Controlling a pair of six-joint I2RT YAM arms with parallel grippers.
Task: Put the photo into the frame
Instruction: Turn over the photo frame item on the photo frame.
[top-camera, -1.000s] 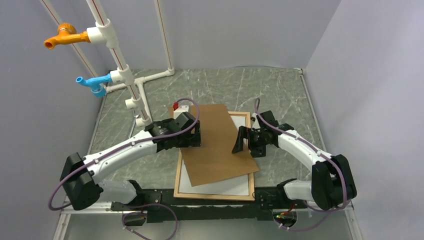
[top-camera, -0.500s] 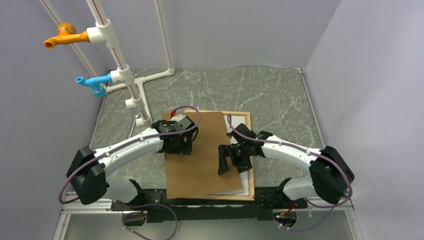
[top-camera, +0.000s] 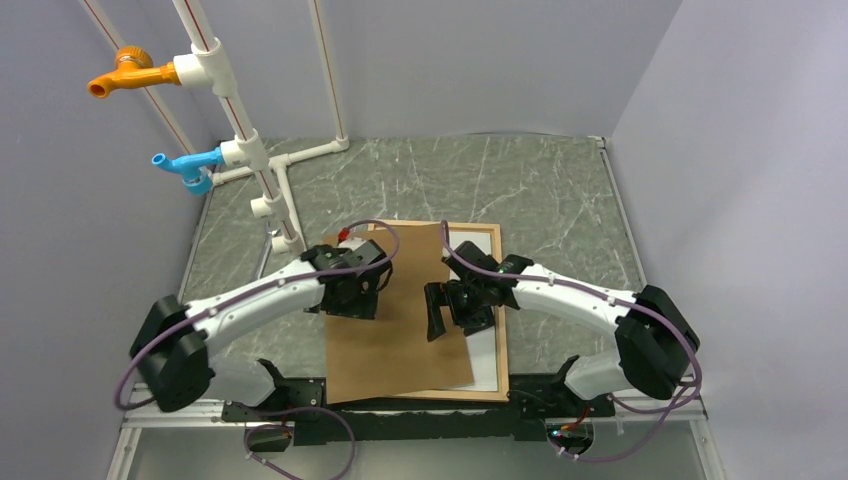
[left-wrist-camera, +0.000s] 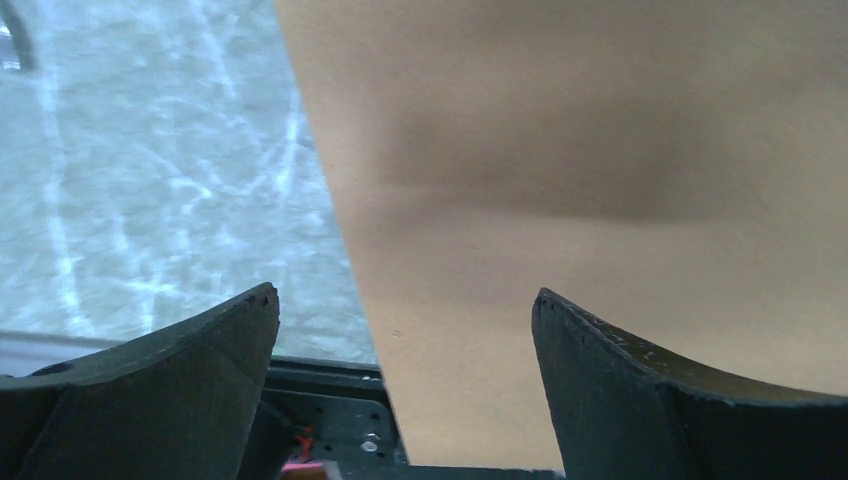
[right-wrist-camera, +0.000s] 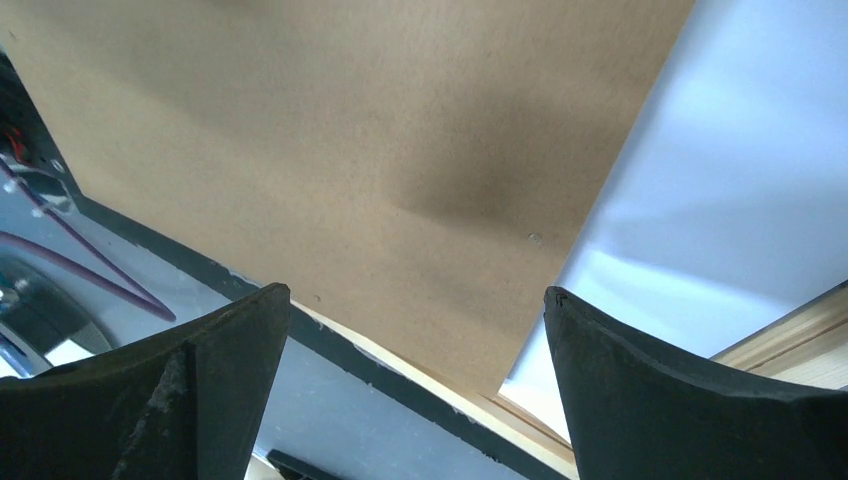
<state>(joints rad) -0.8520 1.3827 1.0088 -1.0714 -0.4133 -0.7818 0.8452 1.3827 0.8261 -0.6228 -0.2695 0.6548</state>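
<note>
The frame (top-camera: 497, 300) of light wood strips lies flat on the marble table. The photo lies in it white back up; only a strip (top-camera: 484, 345) shows along the right. A brown backing board (top-camera: 400, 345) lies on top, shifted left so it overhangs the frame's left side. My left gripper (top-camera: 360, 300) is open over the board's left edge (left-wrist-camera: 340, 200). My right gripper (top-camera: 436, 312) is open over the board's right part (right-wrist-camera: 350, 120). The right wrist view also shows the photo's white back (right-wrist-camera: 720, 180) and a frame strip (right-wrist-camera: 790, 340).
White PVC pipes (top-camera: 262, 185) with an orange tap (top-camera: 125, 72) and a blue tap (top-camera: 183, 165) stand at the back left. Grey walls close in both sides. A black rail (top-camera: 400, 415) runs along the table's near edge.
The brown board has slid left and turned from tilted to nearly square with the frame. Both grippers moved with it, left and toward the near edge. More of the white back shows along the right.
</note>
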